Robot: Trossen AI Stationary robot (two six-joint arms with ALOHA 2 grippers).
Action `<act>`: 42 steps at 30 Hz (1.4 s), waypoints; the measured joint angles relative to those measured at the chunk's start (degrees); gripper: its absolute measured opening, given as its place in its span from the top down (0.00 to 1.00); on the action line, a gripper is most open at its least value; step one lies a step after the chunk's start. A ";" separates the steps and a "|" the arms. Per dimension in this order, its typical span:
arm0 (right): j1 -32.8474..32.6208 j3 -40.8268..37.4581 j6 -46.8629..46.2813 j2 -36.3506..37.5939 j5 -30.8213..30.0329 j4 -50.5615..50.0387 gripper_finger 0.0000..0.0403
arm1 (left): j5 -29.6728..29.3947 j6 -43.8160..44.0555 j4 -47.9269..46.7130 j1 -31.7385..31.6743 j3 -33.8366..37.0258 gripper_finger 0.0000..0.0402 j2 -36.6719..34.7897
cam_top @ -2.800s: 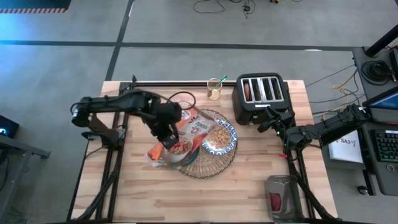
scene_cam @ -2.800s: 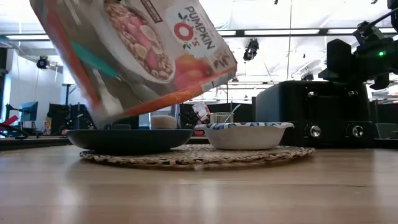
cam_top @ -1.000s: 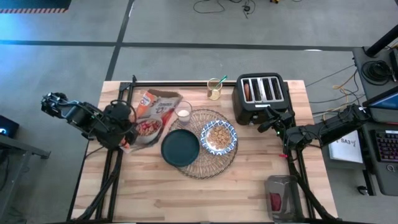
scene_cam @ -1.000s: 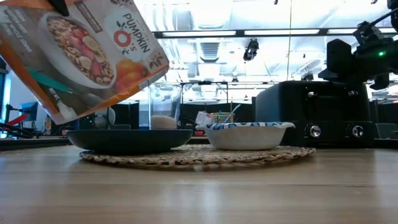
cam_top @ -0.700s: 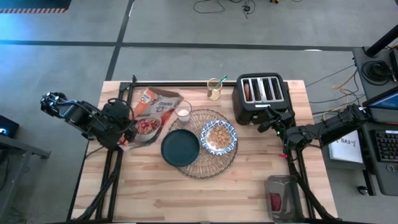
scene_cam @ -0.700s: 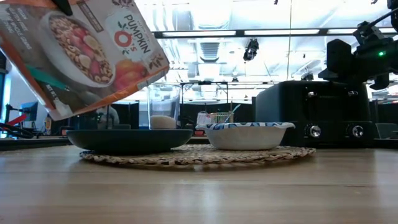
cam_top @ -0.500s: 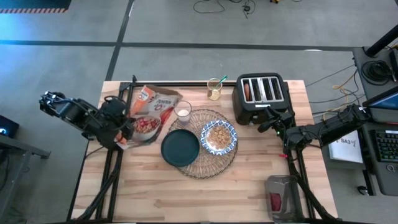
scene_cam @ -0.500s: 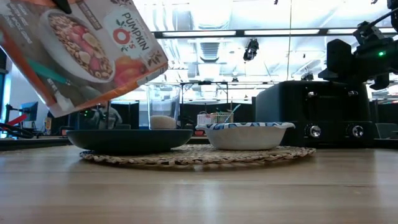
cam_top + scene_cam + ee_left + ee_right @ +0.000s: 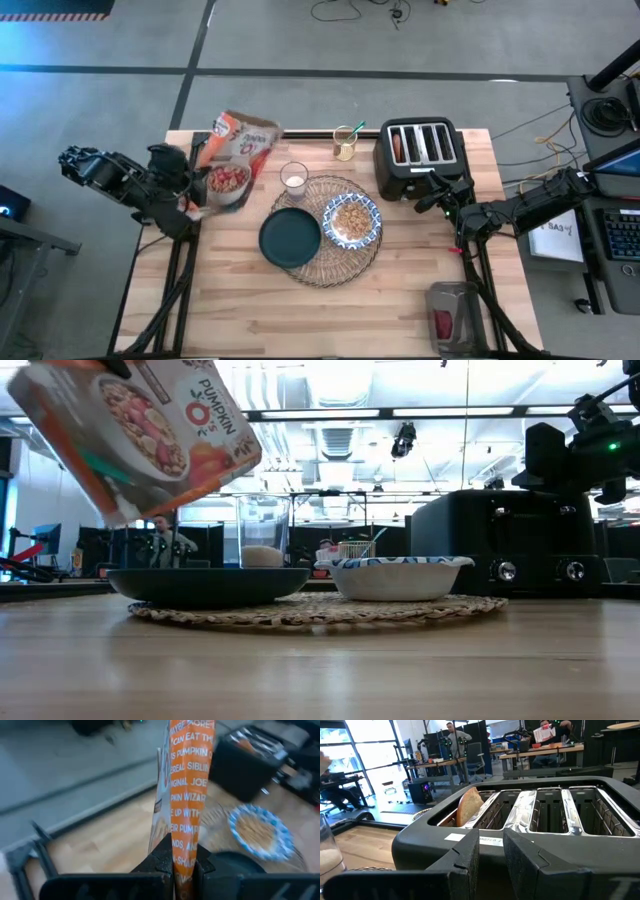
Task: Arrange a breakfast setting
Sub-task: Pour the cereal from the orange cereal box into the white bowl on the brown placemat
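My left gripper (image 9: 188,192) is shut on an orange cereal box (image 9: 232,158), held in the air over the table's far left part; the box also shows in the low view (image 9: 135,430). The round woven placemat (image 9: 345,262) carries the dark teal plate (image 9: 290,237) and the blue-and-white bowl (image 9: 352,220), which holds cereal. The small clear glass (image 9: 294,180) stands at the mat's far left rim. I cannot make out a spoon. My right gripper (image 9: 491,852) waits at the right, in front of the toaster, its fingers a narrow gap apart and empty. My left gripper pinches the box between its two fingers, one on each broad face, at the narrow orange side (image 9: 183,856) near one end of the box. The fingers (image 9: 159,862) come at a slant from the table's left. The box is lifted clear and tilted, its free end toward the far edge.
A black four-slot toaster (image 9: 418,155) with a slice of bread (image 9: 468,806) in one slot stands at the far right. A second glass (image 9: 346,142) holding a green-handled thing stands at the far edge. A grey-and-red object (image 9: 452,318) lies at the near right corner.
My left gripper has carried the cereal box toward the table's far left corner, away from the plate. The box has stayed clear of the table and has turned more on end.
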State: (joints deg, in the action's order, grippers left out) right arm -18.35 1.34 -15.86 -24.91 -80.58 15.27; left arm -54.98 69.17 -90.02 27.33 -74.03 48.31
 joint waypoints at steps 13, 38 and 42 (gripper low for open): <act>0.02 0.00 0.00 0.00 0.00 0.00 0.80 | -18.76 16.17 0.42 -8.09 20.70 1.00 1.12; 0.02 0.00 0.00 0.00 0.00 0.00 0.80 | -17.92 38.97 11.56 -21.55 43.05 1.00 10.84; 0.02 0.00 0.00 0.00 0.00 0.00 0.80 | -17.75 38.18 11.57 -23.96 43.07 1.00 12.21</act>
State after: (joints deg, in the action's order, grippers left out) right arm -18.33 1.34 -15.86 -24.91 -80.58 15.27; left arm -72.73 107.34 -78.45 3.38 -30.96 60.52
